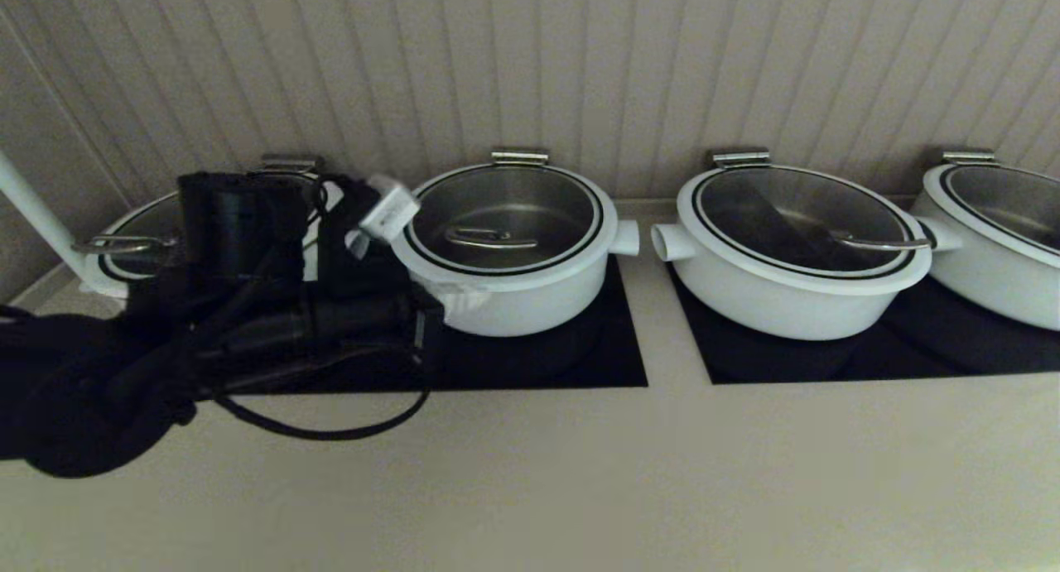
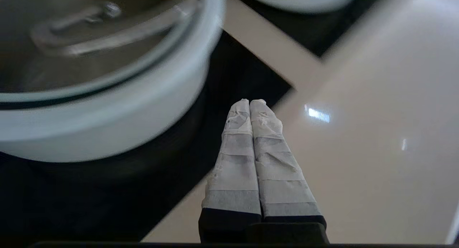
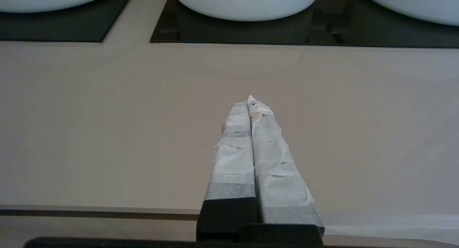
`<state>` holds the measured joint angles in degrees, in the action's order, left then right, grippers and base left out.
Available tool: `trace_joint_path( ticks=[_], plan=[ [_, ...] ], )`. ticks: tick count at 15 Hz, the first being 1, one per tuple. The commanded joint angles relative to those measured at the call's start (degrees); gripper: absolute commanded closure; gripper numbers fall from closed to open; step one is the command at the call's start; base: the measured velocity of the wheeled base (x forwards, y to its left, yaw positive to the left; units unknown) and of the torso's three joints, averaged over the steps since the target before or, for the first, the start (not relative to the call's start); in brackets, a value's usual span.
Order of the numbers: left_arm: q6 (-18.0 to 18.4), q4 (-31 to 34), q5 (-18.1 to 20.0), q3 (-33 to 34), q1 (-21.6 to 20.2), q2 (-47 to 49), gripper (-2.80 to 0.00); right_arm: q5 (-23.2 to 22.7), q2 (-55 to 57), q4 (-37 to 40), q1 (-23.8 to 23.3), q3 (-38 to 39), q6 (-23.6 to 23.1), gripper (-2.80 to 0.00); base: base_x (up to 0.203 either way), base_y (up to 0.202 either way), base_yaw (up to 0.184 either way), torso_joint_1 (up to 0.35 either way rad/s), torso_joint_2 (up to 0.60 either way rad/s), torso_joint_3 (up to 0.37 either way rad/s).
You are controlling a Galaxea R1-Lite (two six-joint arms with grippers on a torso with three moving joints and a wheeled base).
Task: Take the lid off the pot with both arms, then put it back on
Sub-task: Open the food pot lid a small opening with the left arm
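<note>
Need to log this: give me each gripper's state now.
Left gripper: closed, empty, beside the pot.
Right gripper: closed, empty, over the counter.

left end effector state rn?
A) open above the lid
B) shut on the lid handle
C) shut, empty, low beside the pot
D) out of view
C: the left end effector has its taped fingers pressed together with nothing between them, beside the pot; the lid sits on the pot, its handle untouched.

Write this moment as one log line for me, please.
lid: on pot | left pincer: shut, empty, beside pot | right pincer: shut, empty, over counter | lift: not begun
</note>
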<state>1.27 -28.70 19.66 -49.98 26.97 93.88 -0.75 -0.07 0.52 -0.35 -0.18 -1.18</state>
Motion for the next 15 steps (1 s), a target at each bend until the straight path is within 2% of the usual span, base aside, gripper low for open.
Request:
trace_joint_path(
  ticks=[1, 4, 9, 15],
  plan=[
    [-4.3, -0.2, -5.8, -5.0, 2.3, 5.8, 0.0, 0.0, 0.1, 0.0, 0.0, 0.0, 0.0, 0.0, 0.0, 0.0, 0.0, 0.0, 0.0, 0.0],
    [-4.7, -0.2, -6.7, -7.3, 2.5, 8.1, 0.0, 0.0, 0.1, 0.0, 0.0, 0.0, 0.0, 0.0, 0.0, 0.0, 0.0, 0.0, 0.0, 0.0],
    [-4.4, -0.4, -6.8, -7.2, 2.3, 10.1, 0.0, 0.0, 0.1, 0.0, 0.1, 0.0, 0.0, 0.0, 0.0, 0.0, 0.0, 0.0, 0.0, 0.0],
    [-4.3, -5.7, -6.9, -7.3, 0.4, 12.6, 0.0, 0.0, 0.1, 0.0, 0.1, 0.0, 0.0, 0.0, 0.0, 0.0, 0.0, 0.0, 0.0, 0.0]
  ],
)
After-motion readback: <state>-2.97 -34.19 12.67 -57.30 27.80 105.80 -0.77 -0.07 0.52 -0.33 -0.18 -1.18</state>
